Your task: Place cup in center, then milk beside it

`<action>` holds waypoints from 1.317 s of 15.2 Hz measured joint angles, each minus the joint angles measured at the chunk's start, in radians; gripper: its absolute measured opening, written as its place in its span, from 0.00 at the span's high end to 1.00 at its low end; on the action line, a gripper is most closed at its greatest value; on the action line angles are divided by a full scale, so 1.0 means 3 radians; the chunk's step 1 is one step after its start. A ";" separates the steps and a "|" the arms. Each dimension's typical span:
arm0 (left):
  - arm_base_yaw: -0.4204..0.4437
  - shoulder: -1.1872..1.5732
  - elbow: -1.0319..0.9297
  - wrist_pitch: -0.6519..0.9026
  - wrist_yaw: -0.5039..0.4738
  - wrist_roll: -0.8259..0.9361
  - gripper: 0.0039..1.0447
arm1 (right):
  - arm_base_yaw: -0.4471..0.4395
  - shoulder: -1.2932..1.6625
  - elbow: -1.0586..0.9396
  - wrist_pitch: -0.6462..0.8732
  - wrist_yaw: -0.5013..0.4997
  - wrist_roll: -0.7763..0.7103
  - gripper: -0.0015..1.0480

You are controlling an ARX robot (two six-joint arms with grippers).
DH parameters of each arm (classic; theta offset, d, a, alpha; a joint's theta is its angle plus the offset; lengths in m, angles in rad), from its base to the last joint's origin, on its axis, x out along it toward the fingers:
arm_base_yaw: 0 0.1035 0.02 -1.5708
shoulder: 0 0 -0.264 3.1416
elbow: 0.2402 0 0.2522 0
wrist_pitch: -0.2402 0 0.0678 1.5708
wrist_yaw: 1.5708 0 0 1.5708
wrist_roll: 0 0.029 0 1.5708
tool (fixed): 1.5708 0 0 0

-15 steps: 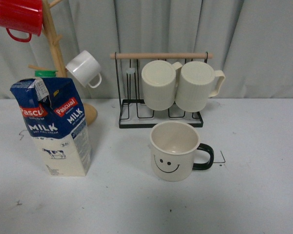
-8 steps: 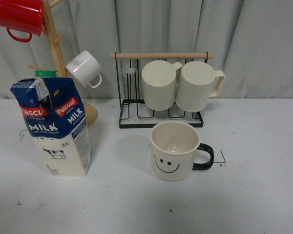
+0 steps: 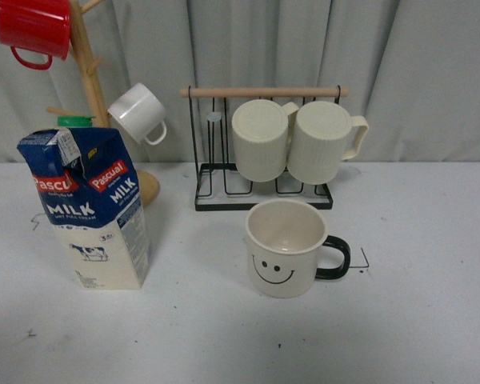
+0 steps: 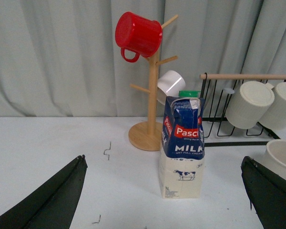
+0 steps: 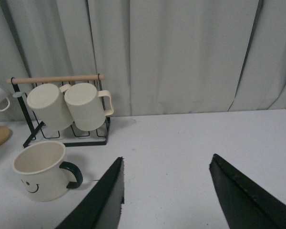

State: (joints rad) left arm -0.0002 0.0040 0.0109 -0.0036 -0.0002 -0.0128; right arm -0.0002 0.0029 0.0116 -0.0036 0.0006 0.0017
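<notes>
Near the surface's [image 3: 224, 344] middle, the cup [image 3: 282, 254] stands upright, handle toward the right edge. The milk [image 3: 92, 216] stands upright well apart from it, toward the left edge. The left fingers [image 4: 57, 200] are spread wide, gripping nothing. The right fingers [image 5: 105, 200] are likewise parted and empty.

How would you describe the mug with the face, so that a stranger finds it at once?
At the back of the table is a black wire rack holding two ribbed cream mugs. The cup stands upright just in front of it. Only it has a black smiley face and black handle.
</notes>
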 joint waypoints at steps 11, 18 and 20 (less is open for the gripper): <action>-0.0520 0.3236 0.0683 0.1652 -0.0710 -0.0277 0.06 | 0.0000 0.0000 0.0000 0.0000 -0.0001 0.0001 0.06; -0.0696 0.4885 0.0830 0.3001 -0.0685 -0.0081 0.06 | 0.0000 0.0000 0.0001 0.0001 -0.0003 0.0001 0.06; -0.0732 0.5028 0.0807 0.3110 -0.0698 -0.0081 0.06 | 0.0000 0.0000 0.0000 0.0000 -0.0001 0.0001 0.06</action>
State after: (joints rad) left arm -0.2199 1.5124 0.2531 0.9295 -0.2096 -0.0372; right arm -0.0002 0.0029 0.0116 -0.0036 0.0002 0.0021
